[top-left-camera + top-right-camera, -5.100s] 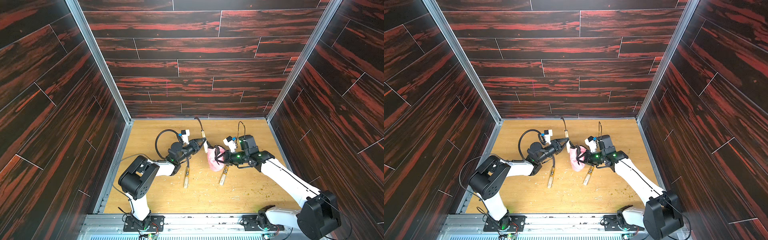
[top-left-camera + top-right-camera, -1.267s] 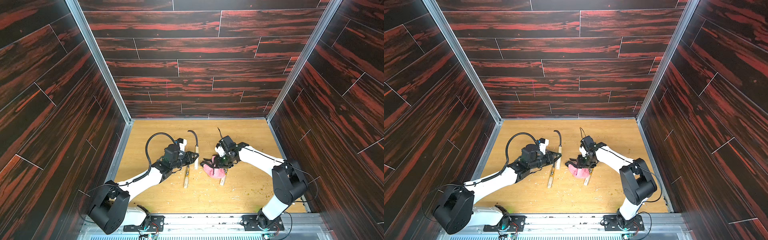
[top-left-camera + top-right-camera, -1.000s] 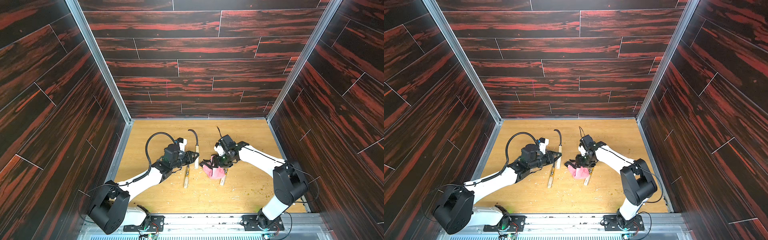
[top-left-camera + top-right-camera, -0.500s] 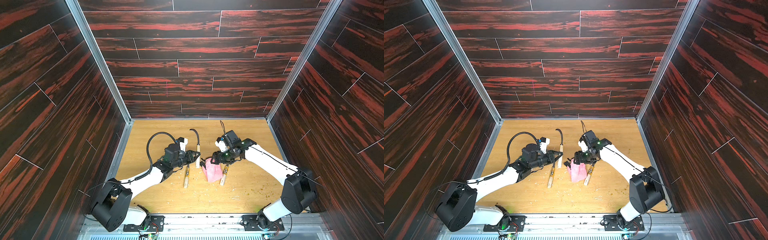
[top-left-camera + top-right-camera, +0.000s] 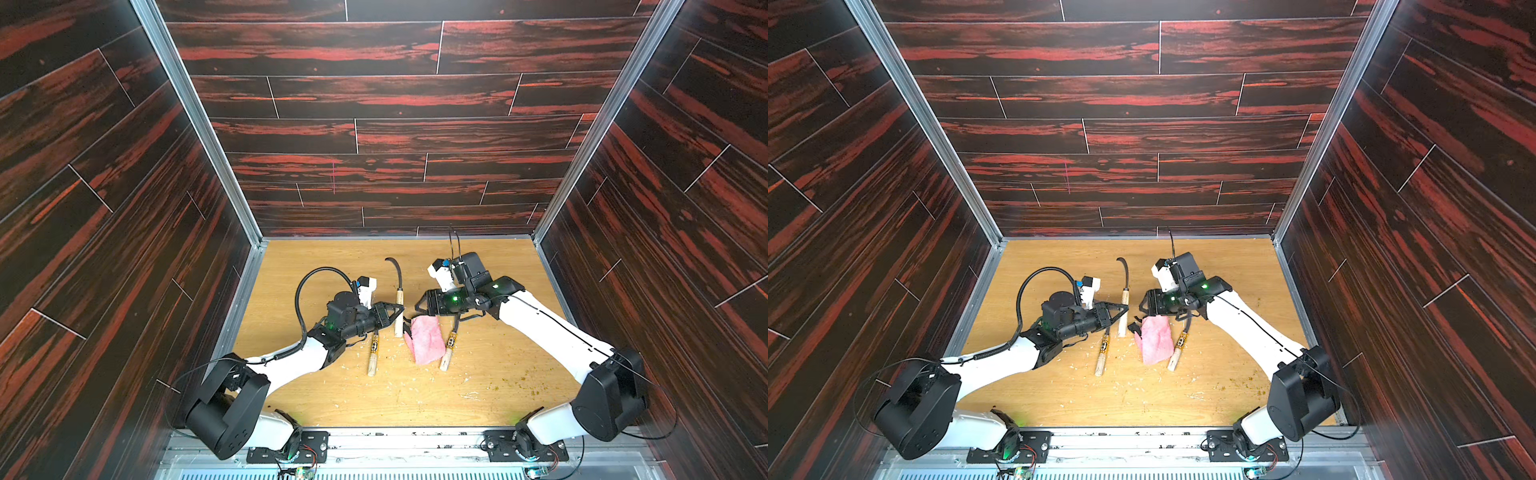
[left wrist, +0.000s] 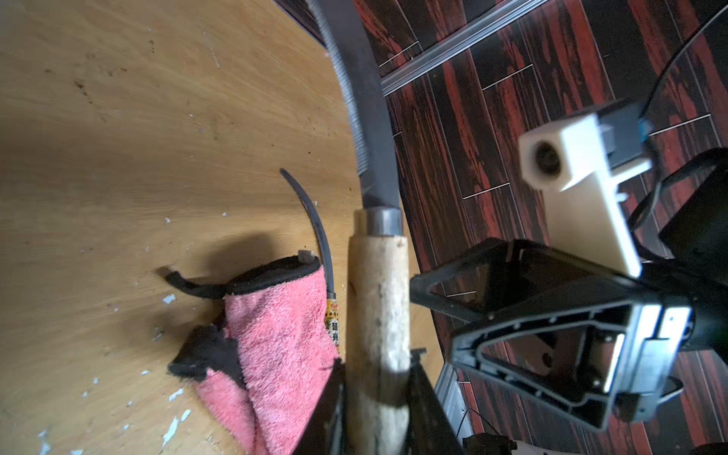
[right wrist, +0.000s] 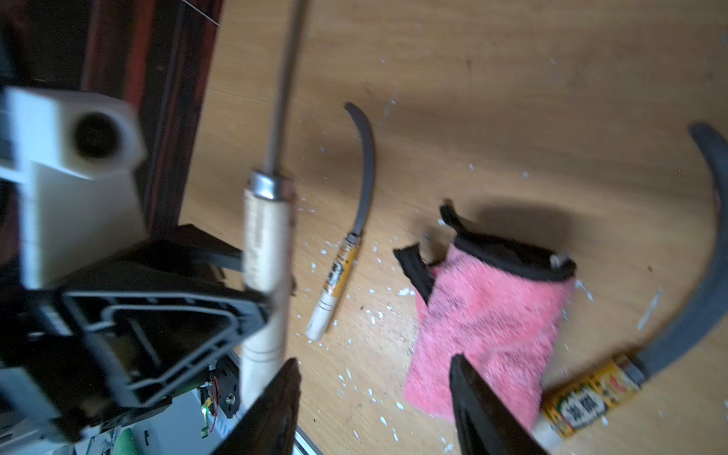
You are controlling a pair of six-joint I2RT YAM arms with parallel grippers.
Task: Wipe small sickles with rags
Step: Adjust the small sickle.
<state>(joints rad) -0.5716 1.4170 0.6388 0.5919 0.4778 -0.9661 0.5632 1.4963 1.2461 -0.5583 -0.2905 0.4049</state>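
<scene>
My left gripper is shut on the pale handle of an unlabelled small sickle, whose dark blade points toward the back wall. The pink rag lies flat on the table, with its black loop at the far end. My right gripper hovers open just above the rag's far end, holding nothing. One labelled sickle lies left of the rag, its blade under my left gripper. Another labelled sickle lies against the rag's right side.
Pale crumbs and flecks are scattered over the wooden table. Dark red panelled walls close in the back and both sides, with metal rails at the table's edges. Both arms meet near the table's middle.
My right gripper has let go of the rag, opened and lifted back from it; the rag now lies spread flat. The left gripper and its sickle have moved toward the front and a little left.
</scene>
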